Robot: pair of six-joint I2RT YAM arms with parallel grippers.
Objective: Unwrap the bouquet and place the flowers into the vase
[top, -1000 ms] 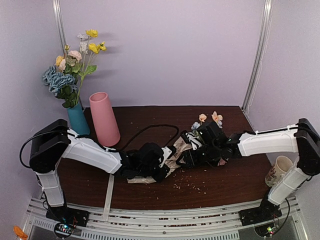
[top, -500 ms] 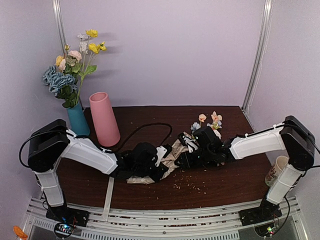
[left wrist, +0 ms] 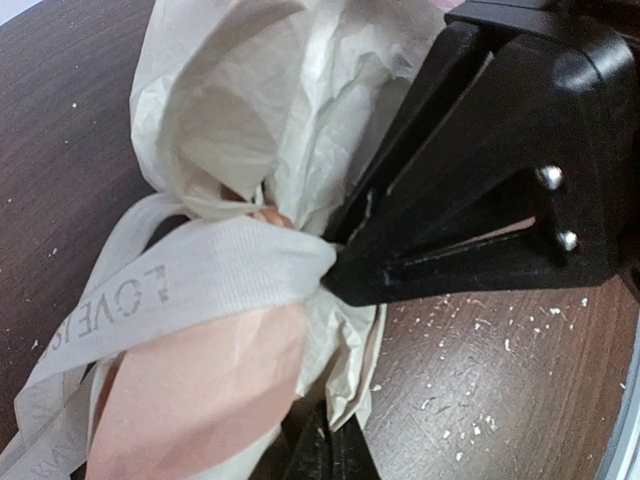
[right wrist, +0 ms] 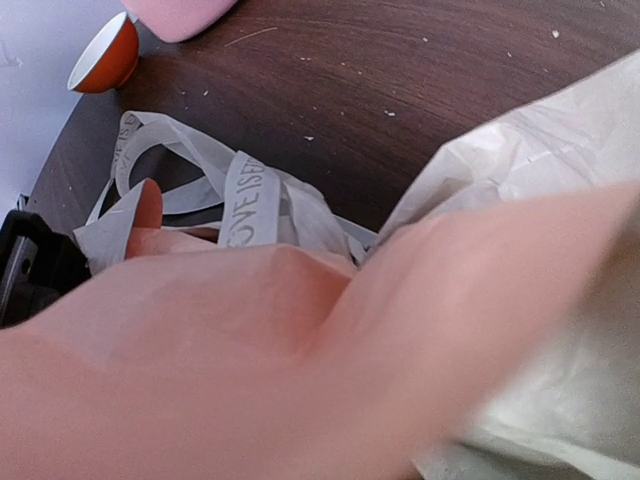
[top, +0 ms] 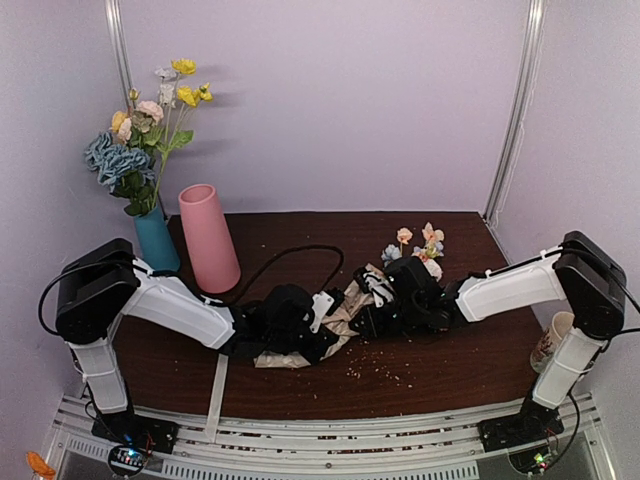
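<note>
Pinches the bouquet (top: 350, 300) at its ribbon (left wrist: 190, 280) in the closed left claw (left wrist: 326, 315), flat on the counter (top: 450, 360). Buries the right claw (top: 384, 312) in paper (right wrist: 520, 200); cannot tell its opening.

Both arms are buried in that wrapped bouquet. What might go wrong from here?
The left gripper pinches the ribbon beside the crinkled paper; pulling might tear the paper or drag the whole bouquet. Paper fills the right wrist view, so the right gripper may close blindly and crush the flowers.

One pink vase (top: 208, 238), one teal vase (top: 155, 240), one bouquet (top: 350, 305), one cup (top: 555, 340), one bowl (right wrist: 105, 55).
</note>
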